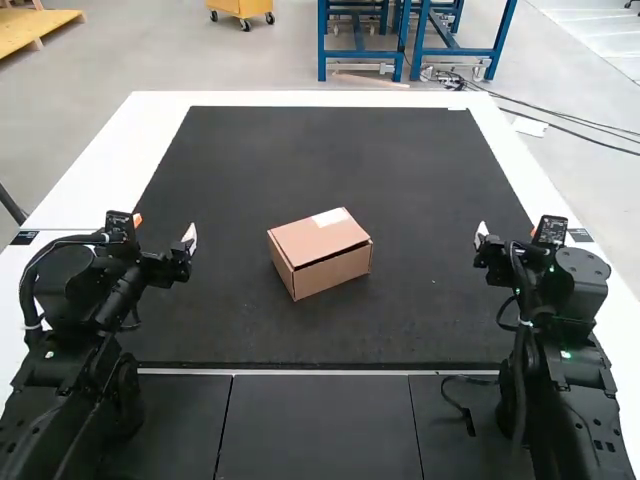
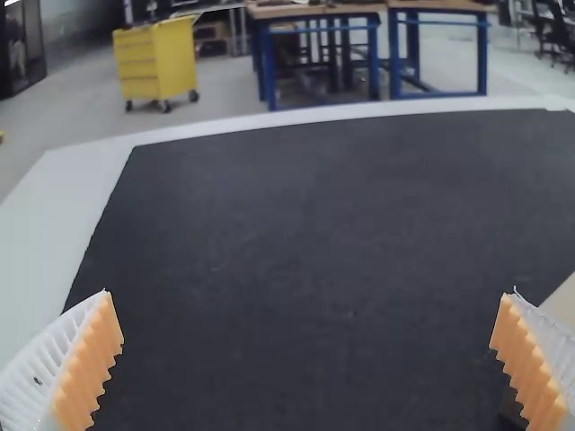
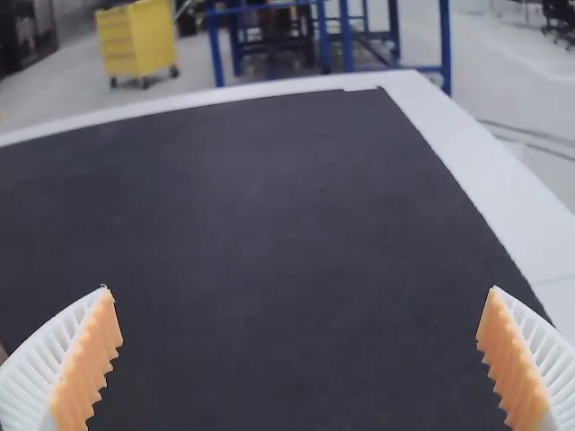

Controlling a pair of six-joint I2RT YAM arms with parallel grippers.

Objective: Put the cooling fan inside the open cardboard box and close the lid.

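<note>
- Sitting near the middle of the black mat (image 1: 300, 160), the cardboard box (image 1: 320, 252) has its flaps down, so its inside is hidden.
- Left gripper (image 2: 305, 359) hangs over the mat's near left edge, fingers spread wide, holding nothing.
- Right gripper (image 3: 301, 359) hangs over the near right edge, equally wide and empty.
- Both sit well apart from the box, and their white fingers are cut off at the wrist views' edges.

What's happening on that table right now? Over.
Left gripper, right gripper open, empty. Cardboard box centred on black mat, lid shut. Nothing in the way.
</note>
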